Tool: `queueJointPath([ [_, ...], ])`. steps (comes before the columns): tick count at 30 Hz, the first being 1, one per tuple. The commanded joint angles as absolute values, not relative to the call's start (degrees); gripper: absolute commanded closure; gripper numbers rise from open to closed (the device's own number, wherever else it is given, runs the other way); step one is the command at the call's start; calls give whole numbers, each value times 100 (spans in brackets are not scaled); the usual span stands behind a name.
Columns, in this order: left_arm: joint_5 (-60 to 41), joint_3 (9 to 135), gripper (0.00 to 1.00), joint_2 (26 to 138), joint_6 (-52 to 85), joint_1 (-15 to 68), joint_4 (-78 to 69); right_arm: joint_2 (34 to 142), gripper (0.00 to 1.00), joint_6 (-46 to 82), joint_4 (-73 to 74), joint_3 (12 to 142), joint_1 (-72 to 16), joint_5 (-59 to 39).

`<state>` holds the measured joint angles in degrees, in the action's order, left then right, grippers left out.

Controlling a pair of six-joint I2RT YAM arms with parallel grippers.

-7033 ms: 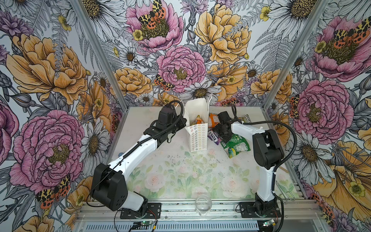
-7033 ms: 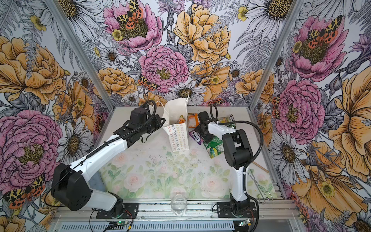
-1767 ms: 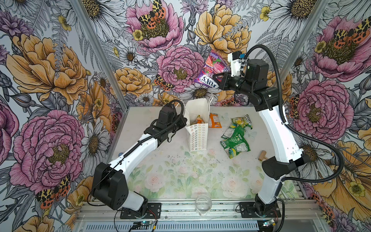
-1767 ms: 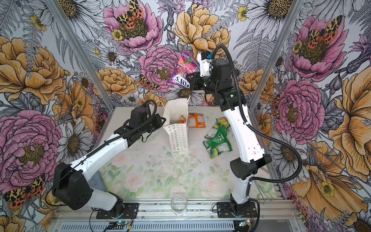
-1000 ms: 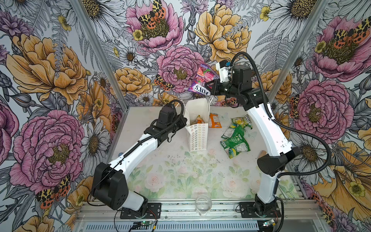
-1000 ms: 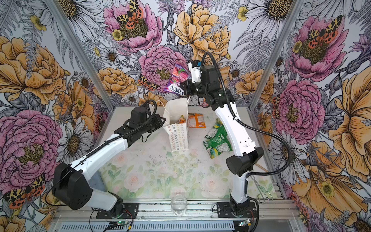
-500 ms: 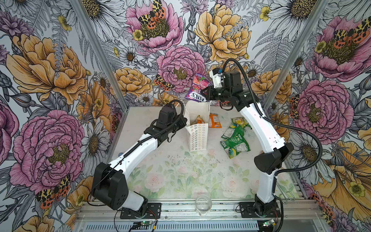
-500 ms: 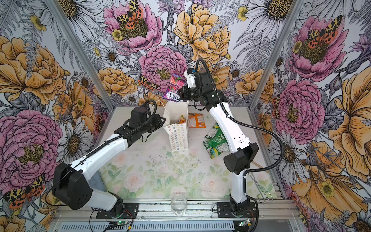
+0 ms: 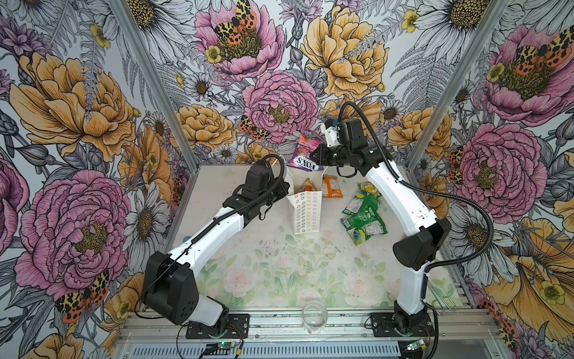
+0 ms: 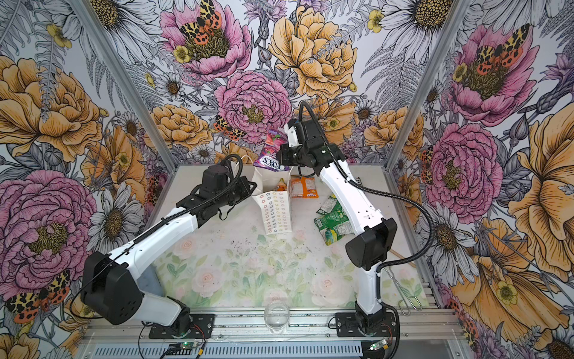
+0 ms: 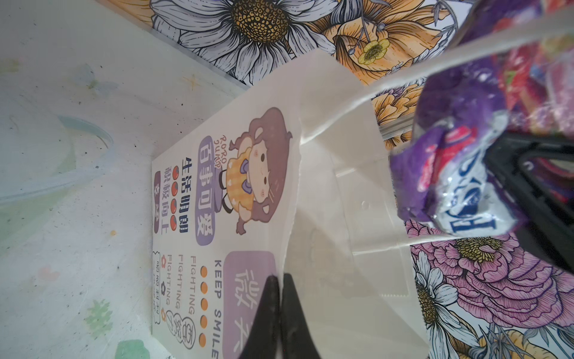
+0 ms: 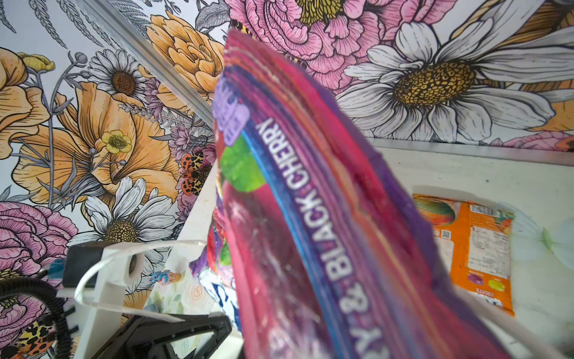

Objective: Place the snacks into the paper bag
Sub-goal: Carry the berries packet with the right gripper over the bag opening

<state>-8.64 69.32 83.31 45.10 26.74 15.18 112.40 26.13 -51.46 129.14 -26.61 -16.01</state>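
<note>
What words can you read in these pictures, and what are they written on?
"FOX'S": on the purple packet, upside down in both top views.
"& BLACK CHERRY": same purple packet, right wrist view.
"KEEP SMILE": paper bag, left wrist view.
"FIGHTING": paper bag, written three times.
"RORO JUMP": paper bag, beside the cartoon girl.
The bag also carries Chinese characters.
Too small to read: print on the orange packet and green packets.

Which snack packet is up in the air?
The purple FOX'S packet, held by the right gripper above the paper bag; the orange packet and green packets lie on the table.
</note>
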Motion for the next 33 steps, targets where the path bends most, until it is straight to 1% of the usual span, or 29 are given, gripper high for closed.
queueJointPath([
  [1,-994,7103,95,8347,4527,2663,1415,10884,100,2698,-5221,12959,-2707,-1415],
  [9,-993,7105,95,8350,4531,2686,1415,10933,100,2676,-5624,12996,-2786,-1023],
  [20,-993,7131,95,8385,4535,2689,1406,11251,100,2648,-6403,13511,-2838,-807],
  [33,-971,7076,95,8350,4545,2688,1391,11475,100,2764,-6747,13740,-2878,-698],
])
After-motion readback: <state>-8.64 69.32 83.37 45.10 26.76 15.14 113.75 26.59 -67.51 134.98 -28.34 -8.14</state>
